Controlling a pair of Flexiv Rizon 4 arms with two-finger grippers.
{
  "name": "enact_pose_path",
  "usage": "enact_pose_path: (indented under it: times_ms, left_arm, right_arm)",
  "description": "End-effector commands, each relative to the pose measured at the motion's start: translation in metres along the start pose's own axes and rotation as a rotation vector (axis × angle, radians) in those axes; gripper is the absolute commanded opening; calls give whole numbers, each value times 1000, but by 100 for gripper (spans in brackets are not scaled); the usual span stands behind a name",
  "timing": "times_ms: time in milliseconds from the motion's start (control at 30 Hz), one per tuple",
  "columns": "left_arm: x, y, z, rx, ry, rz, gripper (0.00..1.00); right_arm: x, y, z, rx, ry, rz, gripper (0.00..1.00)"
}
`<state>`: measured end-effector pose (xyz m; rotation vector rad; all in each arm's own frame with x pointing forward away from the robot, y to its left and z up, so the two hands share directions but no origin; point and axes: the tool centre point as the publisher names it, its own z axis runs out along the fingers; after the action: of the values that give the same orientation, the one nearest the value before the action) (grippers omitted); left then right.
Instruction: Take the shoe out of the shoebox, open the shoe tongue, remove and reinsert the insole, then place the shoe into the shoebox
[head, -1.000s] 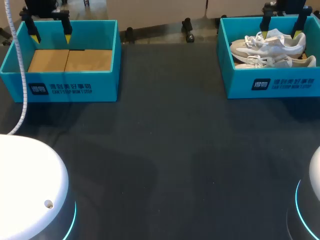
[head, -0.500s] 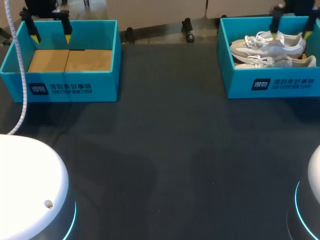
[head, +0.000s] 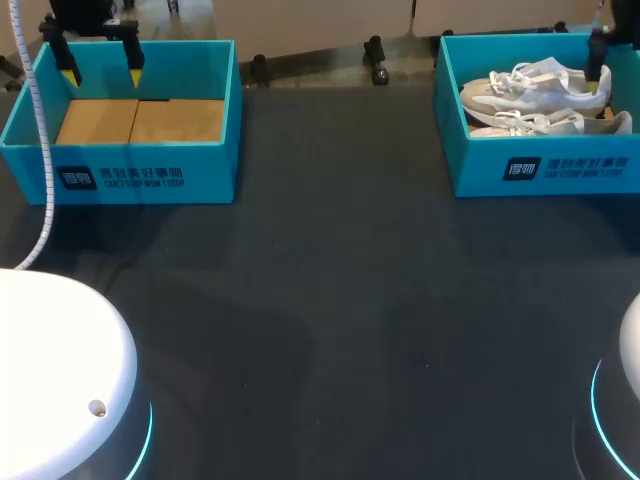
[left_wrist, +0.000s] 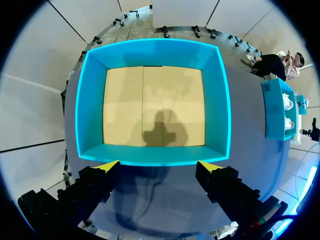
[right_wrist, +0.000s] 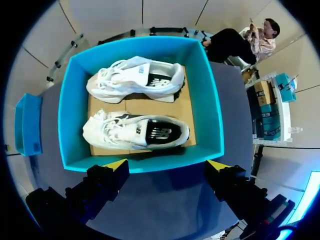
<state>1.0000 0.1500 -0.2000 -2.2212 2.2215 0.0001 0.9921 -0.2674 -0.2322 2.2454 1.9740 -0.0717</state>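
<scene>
Two white shoes lie side by side in the teal shoebox (head: 560, 172) at the back right, one farther back (head: 535, 85), one nearer (head: 552, 123). In the right wrist view both shoes (right_wrist: 137, 80) (right_wrist: 135, 132) rest on the cardboard floor of the box (right_wrist: 65, 115). My right gripper (right_wrist: 167, 166) hangs open above the box's right end, holding nothing. Only one of its fingers (head: 597, 62) shows in the head view. My left gripper (head: 101, 72) is open over the far left box, also holding nothing.
A second teal box (head: 140, 175) at the back left holds only its cardboard floor (left_wrist: 152, 107); my left gripper (left_wrist: 159, 167) hovers above its wall. Dark tabletop (head: 330, 300) spreads between and in front of the boxes. A white cable (head: 40, 150) hangs past the left box.
My right gripper has slid to the right above the shoebox, so one finger has left the head view. The left arm and both shoes have stayed put.
</scene>
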Motion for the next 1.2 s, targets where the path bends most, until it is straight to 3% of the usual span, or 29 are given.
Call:
enact_pose_path:
  times_ms: [33, 367, 667, 1033, 1100, 1200]
  left_arm:
    - [0, 0, 0, 0, 0, 0, 100]
    - [0, 0, 0, 0, 0, 0, 100]
    - [0, 0, 0, 0, 0, 0, 100]
    - [0, 0, 0, 0, 0, 0, 100]
    - [0, 0, 0, 0, 0, 0, 100]
    - [0, 0, 0, 0, 0, 0, 100]
  right_arm:
    - [-9, 11, 21, 14, 5, 13, 100]
    - [-18, 30, 66, 4, 4, 54, 100]
    - [-21, 30, 103, 2, 11, 69, 100]
    - [-20, 25, 124, -12, 5, 35, 100]
    - [-20, 25, 129, -13, 5, 36, 94]
    - [-20, 25, 134, -6, 4, 30, 95]
